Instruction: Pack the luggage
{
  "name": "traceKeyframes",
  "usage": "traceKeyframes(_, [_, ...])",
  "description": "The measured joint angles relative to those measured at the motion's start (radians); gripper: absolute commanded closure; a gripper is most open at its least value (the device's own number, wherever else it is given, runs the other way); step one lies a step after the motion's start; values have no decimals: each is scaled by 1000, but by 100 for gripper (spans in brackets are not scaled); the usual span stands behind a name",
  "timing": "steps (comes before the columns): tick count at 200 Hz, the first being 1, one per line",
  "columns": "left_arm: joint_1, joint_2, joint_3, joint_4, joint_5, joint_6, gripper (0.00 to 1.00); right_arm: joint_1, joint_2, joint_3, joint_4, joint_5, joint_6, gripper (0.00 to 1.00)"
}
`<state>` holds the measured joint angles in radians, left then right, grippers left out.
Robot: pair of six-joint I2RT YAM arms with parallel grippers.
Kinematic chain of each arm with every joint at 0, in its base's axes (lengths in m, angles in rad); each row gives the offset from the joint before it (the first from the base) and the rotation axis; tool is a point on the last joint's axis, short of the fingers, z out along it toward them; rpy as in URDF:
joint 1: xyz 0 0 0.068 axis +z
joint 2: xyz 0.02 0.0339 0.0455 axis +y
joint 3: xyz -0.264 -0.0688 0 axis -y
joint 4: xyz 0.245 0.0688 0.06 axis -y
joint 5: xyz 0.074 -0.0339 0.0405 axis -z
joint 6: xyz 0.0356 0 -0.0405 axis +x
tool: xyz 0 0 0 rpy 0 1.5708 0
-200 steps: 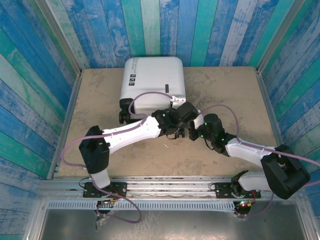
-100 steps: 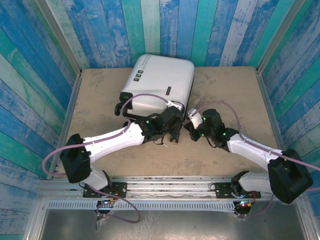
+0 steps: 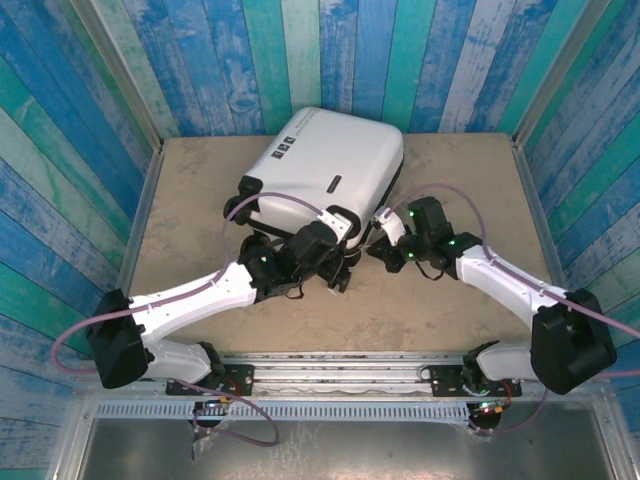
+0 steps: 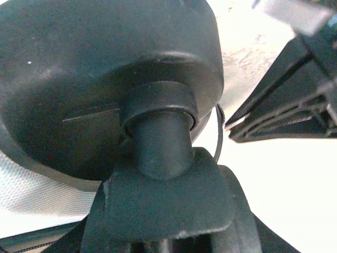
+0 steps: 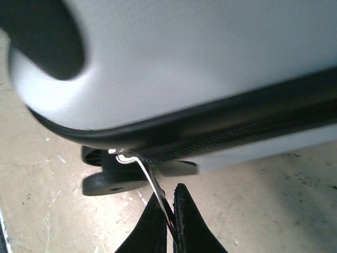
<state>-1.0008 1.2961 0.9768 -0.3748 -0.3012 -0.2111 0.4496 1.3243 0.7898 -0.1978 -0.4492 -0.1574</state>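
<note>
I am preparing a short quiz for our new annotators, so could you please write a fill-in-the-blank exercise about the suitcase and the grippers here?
1. The luggage lying on the table has a hard shell that is ____ in colour.
2. The right gripper is ____ on the thin metal zipper pull.
3. The wheel close in front of the left wrist camera is ____ in colour.

Missing words: white; shut; black.
</note>
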Motion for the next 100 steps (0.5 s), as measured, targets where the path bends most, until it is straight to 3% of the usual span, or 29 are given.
traceKeyframes(18, [-15, 0, 13, -48, -22, -38, 100, -49, 0, 4, 19, 22, 17, 100])
traceKeyframes(52, [-41, 2, 66, -114, 8, -129, 100, -51, -74, -72, 104, 109, 98, 100])
traceKeyframes(79, [-57, 6, 67, -129, 48, -97, 100, -65, -92, -100, 130, 226, 120, 100])
traceKeyframes(100, [-63, 3, 50, -137, 92, -22, 100, -148, -38, -66, 122, 277, 121, 100])
